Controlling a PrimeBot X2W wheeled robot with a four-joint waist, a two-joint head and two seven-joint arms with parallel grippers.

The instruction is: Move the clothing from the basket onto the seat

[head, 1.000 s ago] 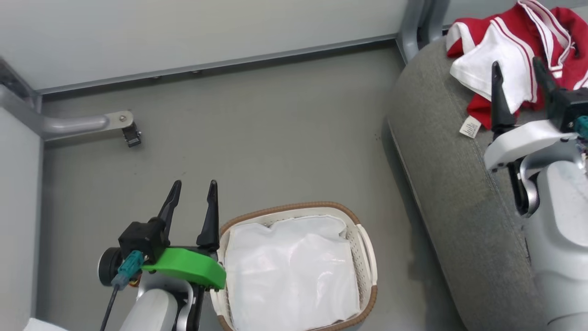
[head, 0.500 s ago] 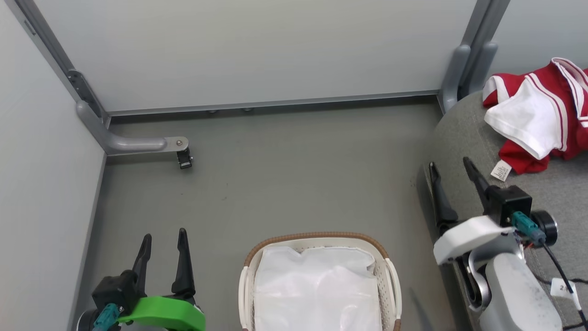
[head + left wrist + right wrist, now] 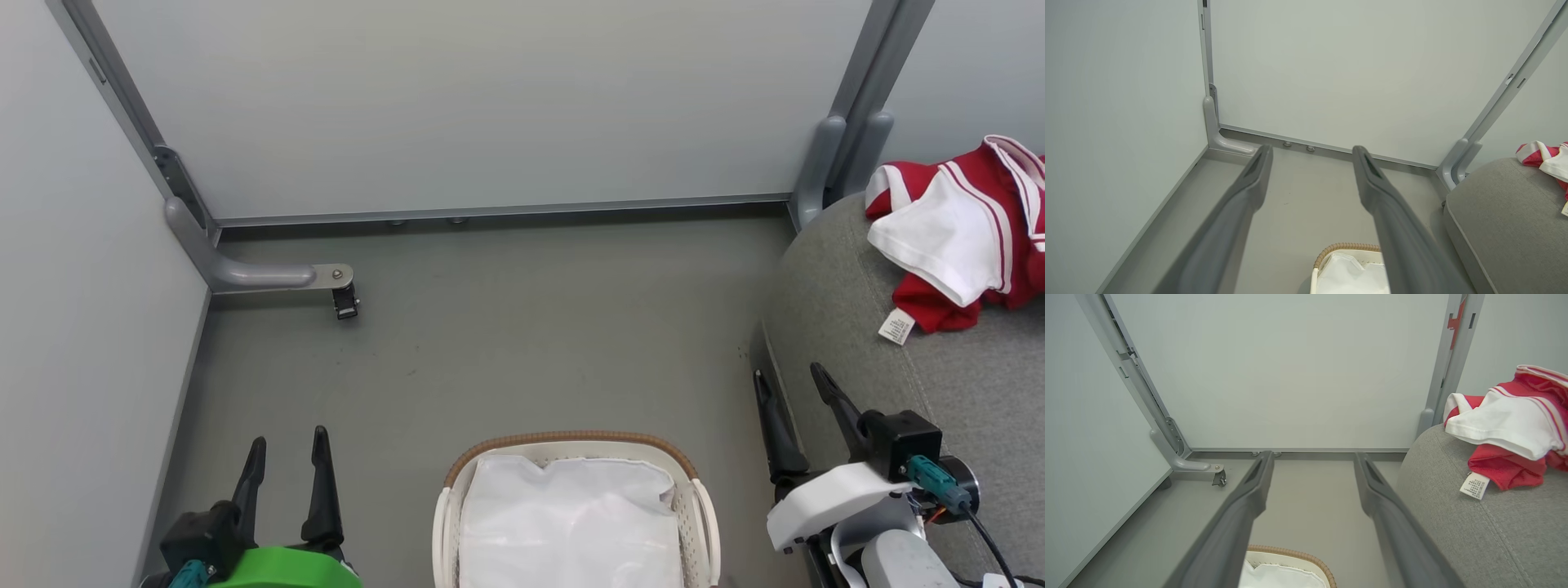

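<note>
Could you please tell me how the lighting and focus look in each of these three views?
Head view: soft, even light, sharp, a faint shadow on the floor beside the seat; the white liner is nearly washed out. Left wrist view: the left gripper blurs near the lens. Right wrist view: the right gripper is likewise soft, the clothing and its tag crisp.
</note>
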